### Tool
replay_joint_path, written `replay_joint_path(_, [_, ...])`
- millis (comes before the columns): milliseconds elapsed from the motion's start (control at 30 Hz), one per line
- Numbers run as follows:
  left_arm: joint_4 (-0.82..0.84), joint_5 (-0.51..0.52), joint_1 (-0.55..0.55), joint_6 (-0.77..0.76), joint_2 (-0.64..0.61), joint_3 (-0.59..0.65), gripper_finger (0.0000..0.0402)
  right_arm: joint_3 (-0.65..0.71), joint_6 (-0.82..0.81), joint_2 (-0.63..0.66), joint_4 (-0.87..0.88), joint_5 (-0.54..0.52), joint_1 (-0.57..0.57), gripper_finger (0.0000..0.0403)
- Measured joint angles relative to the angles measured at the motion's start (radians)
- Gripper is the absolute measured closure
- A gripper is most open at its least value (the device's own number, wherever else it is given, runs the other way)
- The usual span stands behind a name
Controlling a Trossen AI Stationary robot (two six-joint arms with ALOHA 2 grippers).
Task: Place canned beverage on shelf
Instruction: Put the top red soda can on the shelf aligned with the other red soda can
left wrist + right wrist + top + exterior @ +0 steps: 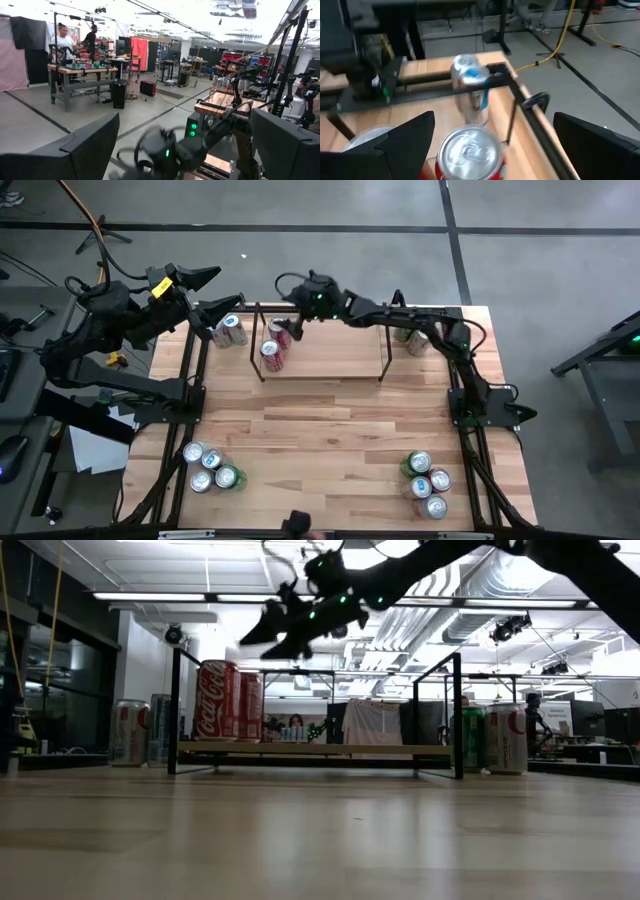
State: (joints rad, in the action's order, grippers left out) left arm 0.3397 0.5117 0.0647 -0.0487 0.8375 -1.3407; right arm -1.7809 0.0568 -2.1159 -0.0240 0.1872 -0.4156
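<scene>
Nearest the overhead camera, two clusters of upright cans are seen at the table's near edge: a left cluster (208,466) and a right cluster (426,481). Across the wooden table (330,440), the shelf (322,340), a low rack of thin black rods on a light wood base, is set at the far side. Two red cans are shown standing on its left end, the nearer red can (271,354) and the farther red can (279,331) just beside each other; in the low view they appear as Coca-Cola cans (228,700) upright on the shelf base. The right gripper (296,323) is held above these cans, raised well clear of the shelf top in the low view (284,632); its fingers are spread wide and nothing is gripped between them, the top of a red can (470,150) being visible below and between them. Two further cans (230,330) are seen beside the shelf's left end, and others (411,340) past its right end. The left gripper (200,277) is held beyond the table's far left corner, fingers wide apart and empty.
</scene>
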Motion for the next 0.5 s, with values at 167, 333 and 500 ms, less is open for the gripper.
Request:
replay_joint_path(167, [0.007,0.0,0.0,0.0,0.0,0.0,0.0035,0.0,-0.103,0.072,0.14,-0.024,-0.038,0.001])
replay_joint_path(333, [0.03,-0.005,0.0,0.012,0.0,0.0,0.0035,0.0,-0.099,0.084,0.294,-0.027,-0.072,0.001])
replay_joint_path(500, [0.07,-0.004,0.001,0.046,-0.004,0.049,0.0037,0.0,-0.056,0.076,0.395,-0.027,-0.089,0.001])
